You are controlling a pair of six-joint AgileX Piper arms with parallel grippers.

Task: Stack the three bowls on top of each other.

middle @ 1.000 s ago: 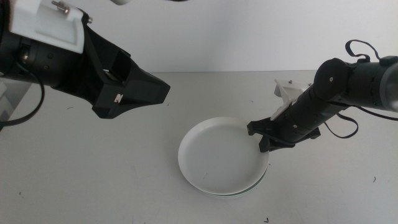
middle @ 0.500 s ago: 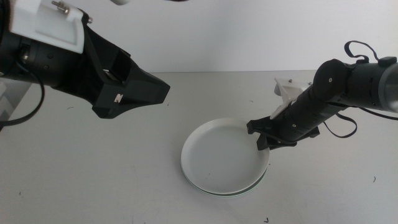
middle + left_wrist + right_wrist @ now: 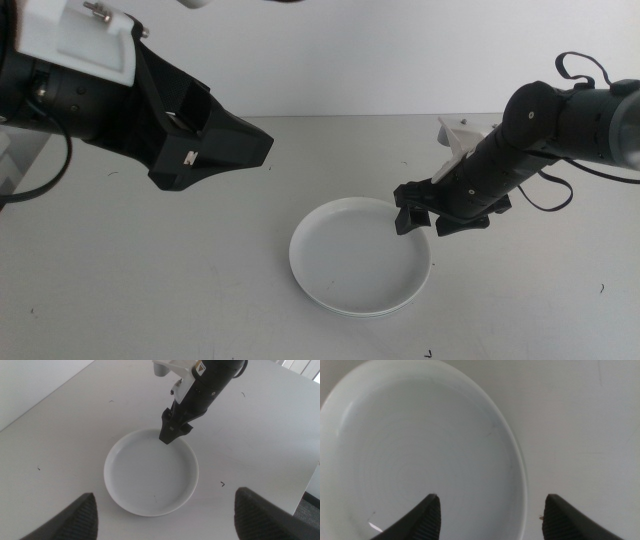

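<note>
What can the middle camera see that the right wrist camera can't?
Only the middle view shows both arms: the left gripper up over the table, away from the dishes, and the right gripper at the stack's rim. Only the right wrist view shows its open jaws straddling that rim from close up. Both show the white bowl on top; lower bowls are barely visible.

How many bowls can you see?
1 for sure: a white bowl on the table, under the open right gripper. More may be hidden beneath it; only a thin edge shows. The left gripper waits, raised and open, far off.
</note>
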